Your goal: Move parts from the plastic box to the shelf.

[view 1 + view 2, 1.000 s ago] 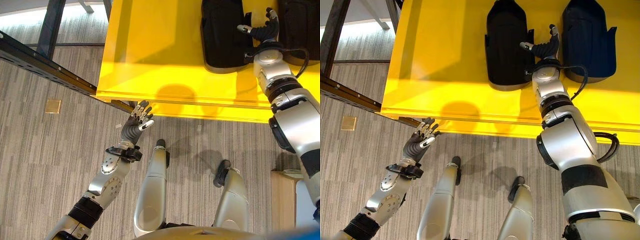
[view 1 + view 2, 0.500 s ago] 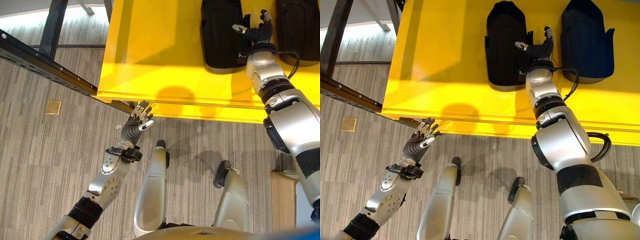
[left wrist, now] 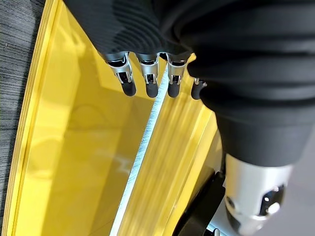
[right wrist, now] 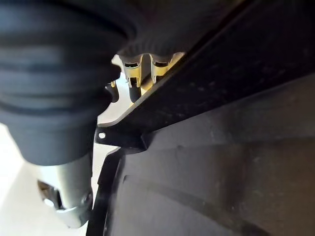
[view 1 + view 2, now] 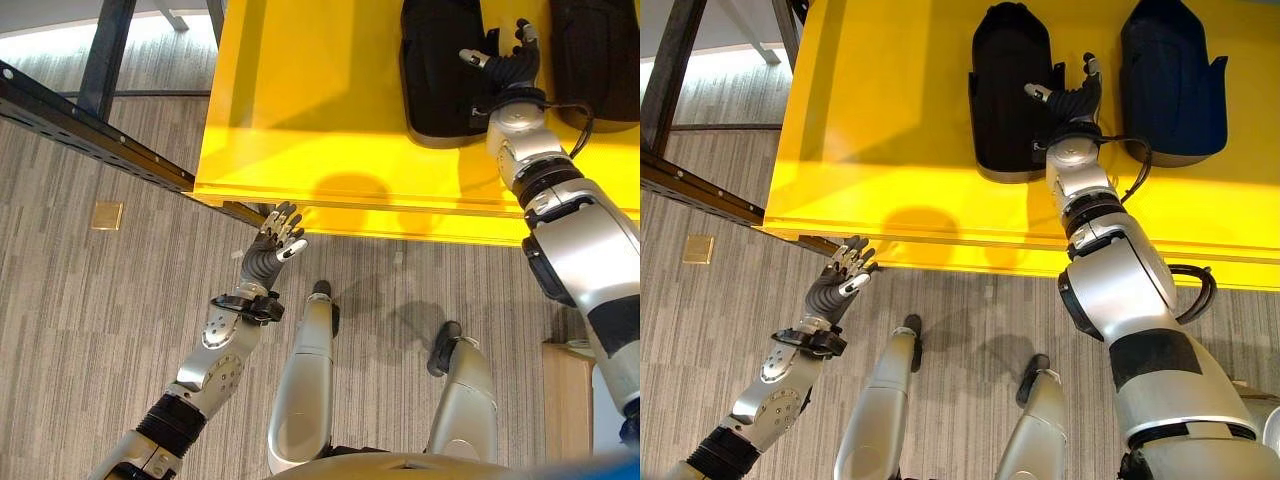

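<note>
Two black parts (image 5: pixel 1012 90) and (image 5: pixel 1170 80) lie flat on the yellow shelf (image 5: pixel 890 120). Right robot hand (image 5: pixel 1068 100) sits between them, fingers spread, released against the nearer part, likely steadying its placement. Left robot hand (image 5: pixel 272 245) idles relaxed below the shelf edge.

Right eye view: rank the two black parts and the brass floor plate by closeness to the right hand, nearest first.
1. Left black part: right beside the right hand, on its thumb side, on the yellow surface.
2. Right black part: a little farther, on the hand's other side.
3. Brass floor plate: far off on the carpet, at the robot's left.
</note>
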Available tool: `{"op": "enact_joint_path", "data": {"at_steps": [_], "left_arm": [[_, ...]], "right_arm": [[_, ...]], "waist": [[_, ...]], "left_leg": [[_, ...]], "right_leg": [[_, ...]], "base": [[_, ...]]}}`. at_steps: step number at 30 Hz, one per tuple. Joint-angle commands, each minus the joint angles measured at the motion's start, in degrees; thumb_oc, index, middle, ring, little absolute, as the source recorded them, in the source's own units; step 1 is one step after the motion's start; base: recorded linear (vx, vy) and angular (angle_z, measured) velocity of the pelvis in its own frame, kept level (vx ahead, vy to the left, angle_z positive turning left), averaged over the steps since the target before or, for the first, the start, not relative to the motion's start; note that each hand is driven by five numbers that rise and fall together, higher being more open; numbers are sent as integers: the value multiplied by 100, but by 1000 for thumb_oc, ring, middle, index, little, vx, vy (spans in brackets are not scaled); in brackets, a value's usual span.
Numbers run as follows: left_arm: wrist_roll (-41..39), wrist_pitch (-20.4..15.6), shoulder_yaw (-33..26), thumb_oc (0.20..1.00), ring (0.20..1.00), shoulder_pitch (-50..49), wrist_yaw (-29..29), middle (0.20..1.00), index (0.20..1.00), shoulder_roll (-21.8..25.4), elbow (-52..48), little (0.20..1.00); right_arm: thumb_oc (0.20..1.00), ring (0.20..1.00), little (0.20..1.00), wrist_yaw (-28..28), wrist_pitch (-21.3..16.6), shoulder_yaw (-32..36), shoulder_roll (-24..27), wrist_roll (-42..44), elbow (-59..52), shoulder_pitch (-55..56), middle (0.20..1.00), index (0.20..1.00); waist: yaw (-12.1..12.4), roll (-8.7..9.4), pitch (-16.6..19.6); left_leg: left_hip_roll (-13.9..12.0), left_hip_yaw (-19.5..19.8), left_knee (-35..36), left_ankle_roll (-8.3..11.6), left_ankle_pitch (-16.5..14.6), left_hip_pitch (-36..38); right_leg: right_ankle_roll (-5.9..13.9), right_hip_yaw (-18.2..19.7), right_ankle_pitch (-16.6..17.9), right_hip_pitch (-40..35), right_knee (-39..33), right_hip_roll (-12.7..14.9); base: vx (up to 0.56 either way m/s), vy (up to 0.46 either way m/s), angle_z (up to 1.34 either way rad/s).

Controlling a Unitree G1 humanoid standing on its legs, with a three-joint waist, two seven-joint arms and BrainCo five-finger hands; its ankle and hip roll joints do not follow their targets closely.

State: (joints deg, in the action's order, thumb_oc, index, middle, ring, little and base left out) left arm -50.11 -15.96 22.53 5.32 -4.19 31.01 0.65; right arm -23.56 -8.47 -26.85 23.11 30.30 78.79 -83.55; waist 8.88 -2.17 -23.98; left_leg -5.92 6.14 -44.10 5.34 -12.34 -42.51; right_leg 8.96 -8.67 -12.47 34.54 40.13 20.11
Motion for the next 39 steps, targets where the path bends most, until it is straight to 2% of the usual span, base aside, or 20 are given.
{"op": "enact_joint_path", "data": {"at_steps": [1,39], "left_arm": [[45,-335,172,1000,1000,136,-26,1000,1000,301,-552,1000],[24,-356,258,1000,1000,184,-110,1000,1000,265,-479,1000]], "right_arm": [[1000,1000,1000,47,-189,273,-240,221,119,-85,1000,1000],[1000,1000,1000,60,-417,845,-908,1000,40,273,1000,1000]], "waist": [[230,-64,-26],[303,-110,-90]], "left_leg": [[-170,287,357,4,338,-38],[-134,275,258,-24,290,-87]], "right_leg": [[-298,244,-261,102,740,-35],[-302,275,-297,103,805,-26]], "base": [[0,0,0],[0,0,0]]}}
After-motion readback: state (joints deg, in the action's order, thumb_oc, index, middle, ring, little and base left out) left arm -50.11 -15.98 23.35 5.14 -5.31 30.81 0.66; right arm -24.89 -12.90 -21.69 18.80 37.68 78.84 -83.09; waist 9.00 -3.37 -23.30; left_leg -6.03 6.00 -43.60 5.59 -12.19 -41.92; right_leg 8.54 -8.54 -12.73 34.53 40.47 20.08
